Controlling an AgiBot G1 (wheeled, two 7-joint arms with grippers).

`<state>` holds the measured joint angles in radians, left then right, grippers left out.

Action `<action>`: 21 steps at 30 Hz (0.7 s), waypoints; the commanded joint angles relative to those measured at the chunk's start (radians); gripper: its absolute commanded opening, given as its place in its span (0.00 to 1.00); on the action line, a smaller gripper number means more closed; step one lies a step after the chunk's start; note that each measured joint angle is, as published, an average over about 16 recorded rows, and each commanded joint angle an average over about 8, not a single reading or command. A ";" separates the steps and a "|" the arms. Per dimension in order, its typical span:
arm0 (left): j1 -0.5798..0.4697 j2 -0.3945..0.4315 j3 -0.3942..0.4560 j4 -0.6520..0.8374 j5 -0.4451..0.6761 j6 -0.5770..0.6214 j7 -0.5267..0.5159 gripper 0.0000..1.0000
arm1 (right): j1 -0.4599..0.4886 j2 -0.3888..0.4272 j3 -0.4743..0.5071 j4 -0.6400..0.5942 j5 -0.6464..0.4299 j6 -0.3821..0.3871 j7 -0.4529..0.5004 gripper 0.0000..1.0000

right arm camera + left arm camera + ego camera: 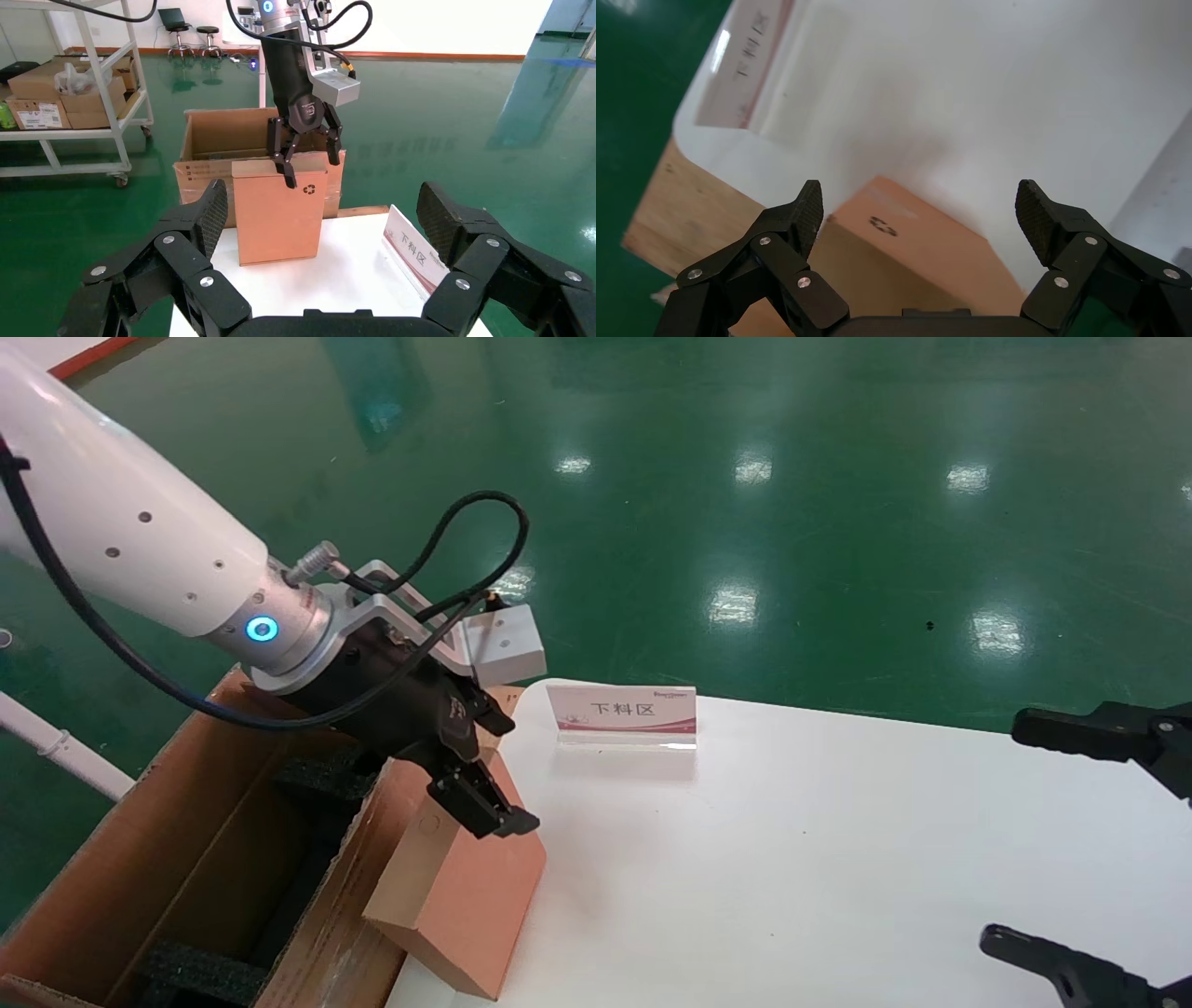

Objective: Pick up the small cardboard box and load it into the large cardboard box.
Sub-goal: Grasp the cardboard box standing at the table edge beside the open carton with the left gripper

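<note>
The small cardboard box [475,896] stands upright on the white table's left edge, a recycling symbol on its face; it also shows in the left wrist view [926,239] and the right wrist view [277,210]. My left gripper [510,770] is open and sits just over the box's top edge, one finger on each side, not closed on it [921,203] [309,165]. The large cardboard box [186,840] stands open right beside the table, behind the small box [211,133], with black foam [317,775] inside. My right gripper [1010,831] is open and empty at the table's right [320,200].
A white sign with red trim and Chinese characters [622,714] stands at the table's far edge [415,249]. The white table [792,859] stretches to the right. A metal shelf cart with cartons [70,105] stands beyond the large box on the green floor.
</note>
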<state>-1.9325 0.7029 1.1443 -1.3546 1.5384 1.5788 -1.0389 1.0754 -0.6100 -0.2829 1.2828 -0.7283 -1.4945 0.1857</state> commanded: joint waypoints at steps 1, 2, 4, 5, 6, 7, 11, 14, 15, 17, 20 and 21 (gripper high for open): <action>-0.027 0.009 0.041 0.000 -0.009 0.000 -0.026 1.00 | 0.000 0.000 0.000 0.000 0.000 0.000 0.000 1.00; -0.041 0.013 0.062 -0.001 -0.012 0.000 -0.038 1.00 | 0.000 0.000 0.000 0.000 0.000 0.000 0.000 1.00; -0.071 0.020 0.105 -0.001 -0.017 0.000 -0.064 1.00 | 0.000 0.000 0.000 0.000 0.000 0.000 0.000 1.00; -0.085 0.023 0.127 -0.002 -0.019 0.001 -0.077 1.00 | 0.000 0.000 0.000 0.000 0.000 0.000 0.000 1.00; -0.101 0.026 0.149 -0.002 -0.021 0.001 -0.090 1.00 | 0.000 0.000 -0.001 0.000 0.000 0.000 0.000 1.00; -0.116 0.029 0.172 -0.002 -0.024 0.001 -0.104 1.00 | 0.000 0.000 -0.001 0.000 0.000 0.000 0.000 1.00; -0.176 0.042 0.266 -0.003 -0.035 0.002 -0.162 1.00 | 0.000 0.000 -0.001 0.000 0.001 0.000 0.000 1.00; -0.222 0.053 0.338 -0.003 -0.043 0.002 -0.207 1.00 | 0.000 0.000 -0.001 0.000 0.001 0.000 -0.001 1.00; -0.236 0.057 0.362 -0.003 -0.046 0.002 -0.222 1.00 | 0.000 0.000 -0.001 0.000 0.001 0.001 -0.001 1.00; -0.263 0.066 0.410 -0.003 -0.052 0.001 -0.252 1.00 | 0.000 0.001 -0.001 0.000 0.001 0.001 -0.001 1.00; -0.298 0.083 0.480 -0.003 -0.066 -0.001 -0.292 1.00 | 0.000 0.001 -0.002 0.000 0.001 0.001 -0.001 1.00; -0.307 0.088 0.503 -0.003 -0.072 -0.002 -0.304 1.00 | 0.000 0.001 -0.002 0.000 0.001 0.001 -0.001 1.00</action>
<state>-2.2326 0.7914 1.6418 -1.3575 1.4630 1.5761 -1.3374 1.0758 -0.6094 -0.2844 1.2828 -0.7273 -1.4938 0.1849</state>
